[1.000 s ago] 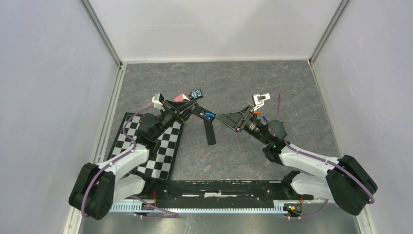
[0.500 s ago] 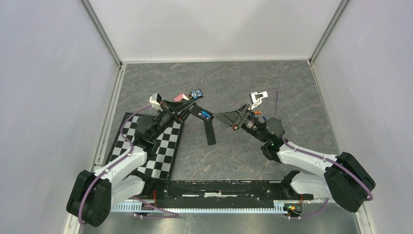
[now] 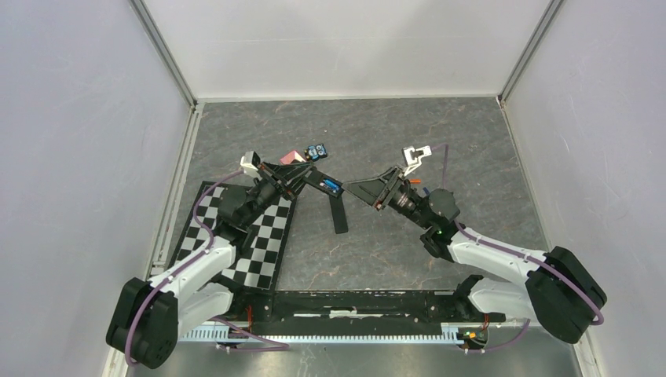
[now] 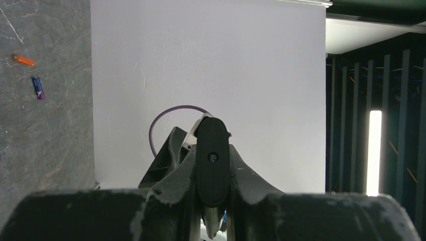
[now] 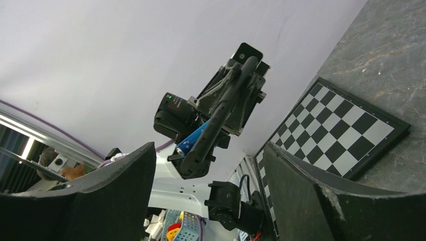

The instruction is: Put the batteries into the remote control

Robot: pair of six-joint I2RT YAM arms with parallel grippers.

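**Top external view: left arm holds the remote with one cell in it, right arm faces it empty-handed**

Top external shows both arms reaching toward the middle of the grey table (image 3: 440, 133), their tips near each other but apart. The left gripper (image 3: 302, 177) is clamped on the black remote (image 3: 320, 181) and holds it off the surface, tilted toward the other arm. A blue battery (image 3: 334, 186) lies in the remote's open back, at the end farthest from the fingers.

In the left wrist view, the remote appears end-on, pinched between the two fingers (image 4: 182, 170) with no gap on either side. The right wrist view shows the same remote edge-on in front of the left arm, with the blue cell lying along its side.

The right gripper (image 3: 357, 188) points at the remote. Its wrist camera shows its fingers (image 5: 115, 196) spread wide with nothing between them.

Two more cells lie loose on the table in the left wrist view. An orange-red battery (image 4: 22, 60) and a purple battery (image 4: 38, 88) are near each other but not touching.

A black strip (image 3: 339, 214) lies flat on the table just below the held remote; I cannot tell whether it is a cover or another remote. A checkered board (image 3: 251, 243) lies under the left arm. Beyond the left gripper a blue-and-black gadget (image 3: 316, 150) lies just beside a pink object (image 3: 289, 157).
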